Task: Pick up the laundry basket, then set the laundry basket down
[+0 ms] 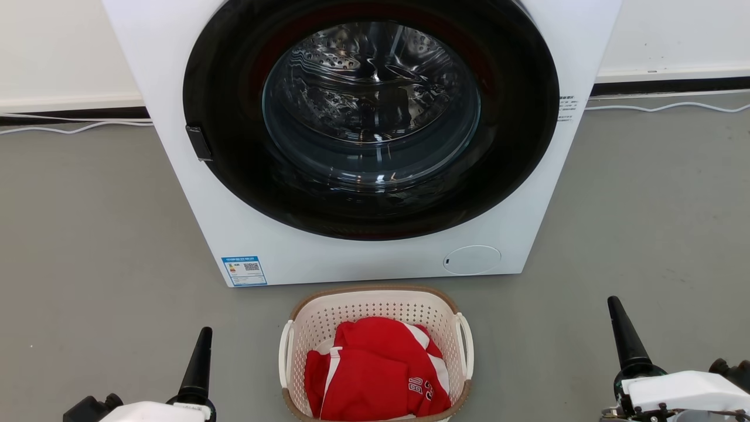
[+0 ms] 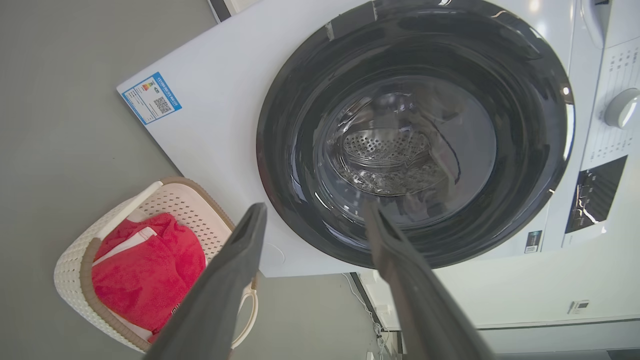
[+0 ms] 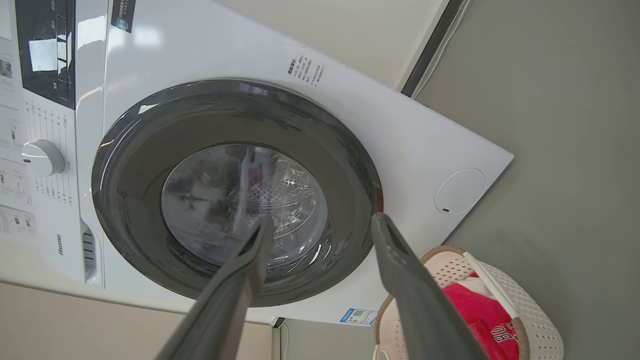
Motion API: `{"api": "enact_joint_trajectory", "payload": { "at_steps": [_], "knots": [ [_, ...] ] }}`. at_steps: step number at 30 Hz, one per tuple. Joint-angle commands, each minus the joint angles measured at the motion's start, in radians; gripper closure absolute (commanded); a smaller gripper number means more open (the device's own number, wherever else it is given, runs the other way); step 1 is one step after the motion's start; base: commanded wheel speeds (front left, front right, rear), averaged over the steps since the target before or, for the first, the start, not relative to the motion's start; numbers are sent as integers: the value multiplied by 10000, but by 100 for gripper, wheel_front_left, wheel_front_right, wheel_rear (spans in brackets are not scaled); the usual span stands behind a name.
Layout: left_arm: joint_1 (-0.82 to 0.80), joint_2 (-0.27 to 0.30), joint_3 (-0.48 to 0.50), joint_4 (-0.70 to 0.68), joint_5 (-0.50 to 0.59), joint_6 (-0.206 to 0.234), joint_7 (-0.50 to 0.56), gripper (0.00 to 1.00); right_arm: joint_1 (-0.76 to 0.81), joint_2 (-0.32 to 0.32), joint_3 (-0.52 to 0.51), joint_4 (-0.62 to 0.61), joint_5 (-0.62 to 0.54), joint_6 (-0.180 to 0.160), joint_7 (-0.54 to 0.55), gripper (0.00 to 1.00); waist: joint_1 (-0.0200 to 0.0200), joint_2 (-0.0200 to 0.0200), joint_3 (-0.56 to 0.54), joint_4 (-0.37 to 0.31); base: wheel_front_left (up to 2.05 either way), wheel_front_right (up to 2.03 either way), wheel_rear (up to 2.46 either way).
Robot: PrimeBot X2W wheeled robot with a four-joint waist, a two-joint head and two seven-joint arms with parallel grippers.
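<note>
— Where's the basket (image 1: 375,308)?
— Bottom centre of the head view, on the floor (image 1: 88,234), just before the washer (image 1: 375,258), which takes the upper middle.
— Anything in it?
— A garment (image 1: 375,369), lying inside.
— And the grippers?
— Left gripper (image 1: 202,351) at lower left, right gripper (image 1: 618,319) at lower right, each well apart from the basket, one either side.
— Behind the washer?
— The wall (image 1: 58,47), along the top edge; a cable (image 1: 662,107) lies on the floor at upper right.

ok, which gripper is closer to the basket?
The left gripper: in the head view it sits nearer the side of the laundry basket, while the right gripper stands clearly wider out.
</note>
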Motion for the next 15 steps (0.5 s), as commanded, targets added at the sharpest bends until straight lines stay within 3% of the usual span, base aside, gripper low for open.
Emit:
{"api": "enact_joint_trajectory", "payload": {
  "at_steps": [1, 15],
  "knots": [
    [-136, 100, 174, -353, 447, -58, -105, 0, -87, -214, 151, -350, -538, 31, -185, 0, -1, 0, -2, -5, 0, 0, 0],
    [27, 95, 246, -698, 2912, -69, -545, 0, 19, -385, 450, -634, -3156, 40, -626, 0, -1, 0, -43, 16, 0, 0, 0]
  ]
}}
